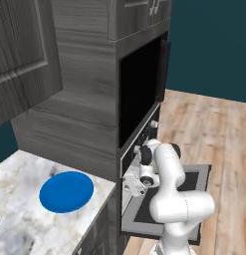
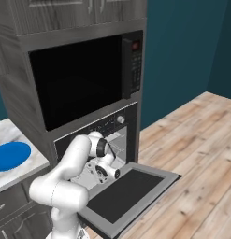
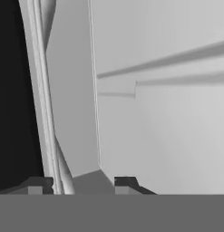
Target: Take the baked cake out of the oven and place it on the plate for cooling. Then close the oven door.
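Note:
The oven (image 2: 105, 123) stands open, its door (image 2: 126, 191) dropped flat toward the floor. My arm reaches over the oven door (image 1: 194, 174) and my gripper (image 1: 128, 183) is inside the pale cavity. In the hand view the gripper (image 3: 82, 183) shows its two dark tips a little apart, with a thin pale edge of the oven rack (image 3: 45, 113) running down between them close to the left tip. The baked cake is hidden. The blue plate (image 1: 66, 191) lies bare on the marble counter to the left of the oven, also seen as the plate (image 2: 10, 155).
Above the oven is a black-fronted microwave with its door (image 2: 132, 65) shut. Grey cabinets (image 1: 25, 55) hang over the counter (image 1: 15, 224). Wooden floor (image 2: 196, 154) spreads to the right of the dropped door.

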